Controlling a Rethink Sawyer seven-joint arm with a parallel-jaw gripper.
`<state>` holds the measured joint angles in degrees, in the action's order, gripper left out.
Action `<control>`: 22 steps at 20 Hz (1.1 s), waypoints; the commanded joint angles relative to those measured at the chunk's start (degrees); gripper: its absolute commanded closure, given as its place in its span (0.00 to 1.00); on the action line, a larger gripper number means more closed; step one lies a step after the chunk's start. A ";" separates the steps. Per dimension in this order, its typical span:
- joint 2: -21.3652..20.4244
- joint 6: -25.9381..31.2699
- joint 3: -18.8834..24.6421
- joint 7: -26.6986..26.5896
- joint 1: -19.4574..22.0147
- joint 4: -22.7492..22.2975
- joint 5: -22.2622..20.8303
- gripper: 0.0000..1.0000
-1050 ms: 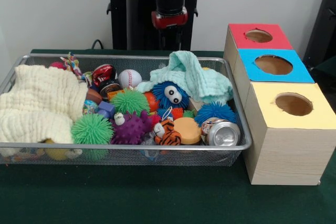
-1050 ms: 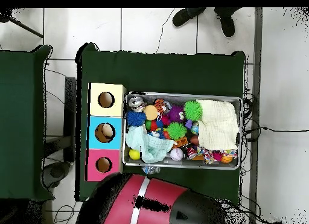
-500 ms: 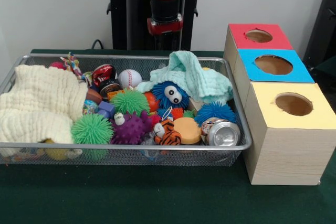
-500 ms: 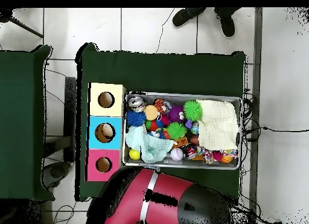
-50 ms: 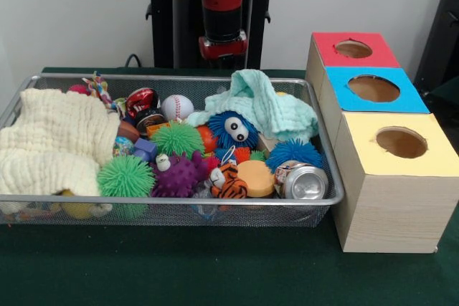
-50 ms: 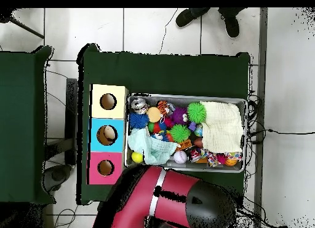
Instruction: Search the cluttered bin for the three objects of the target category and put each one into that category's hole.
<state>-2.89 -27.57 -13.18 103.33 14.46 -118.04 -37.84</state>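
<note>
Clutter fills the wire bin, which sits on the green table just beside a row of three wooden boxes. Toward its front lie two green spiky balls, a purple spiky ball, a small tiger toy, an orange disc and a crushed can in the corner nearest the boxes. Behind those, a blue fuzzy ball with googly eyes peeks out from under a mint cloth, and a baseball rests near the back rim next to a red and black toy. A cream cloth covers the end farthest from the boxes.

Each box has a round hole on top: the yellow box is at the front, the blue box in the middle, the red box at the back.

Behind the bin, the arm hangs above the back rim, roughly over the mint cloth. I cannot tell whether its claw is released or clenched; nothing from the bin is visibly on it. From overhead, a person's shoes show past the far side of the table.
</note>
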 commanded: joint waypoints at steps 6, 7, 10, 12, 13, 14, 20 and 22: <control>1.94 -4.58 3.12 8.12 -0.59 9.67 6.66 0.00; 2.04 -4.85 3.03 8.13 -0.67 9.60 6.91 0.00; 2.58 -5.93 2.65 8.04 -0.73 9.49 7.34 0.00; 3.23 -6.68 2.41 7.87 -0.79 9.64 7.47 0.00; 3.97 -6.60 2.61 7.94 -0.36 10.04 7.31 0.00; 4.71 -6.51 2.81 8.00 0.07 10.45 7.15 0.00; 8.85 2.02 4.24 6.45 1.75 14.95 5.04 0.00; 9.05 5.28 5.28 6.09 3.01 15.50 4.05 0.00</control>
<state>1.22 -27.50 -13.26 103.34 14.59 -115.61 -35.35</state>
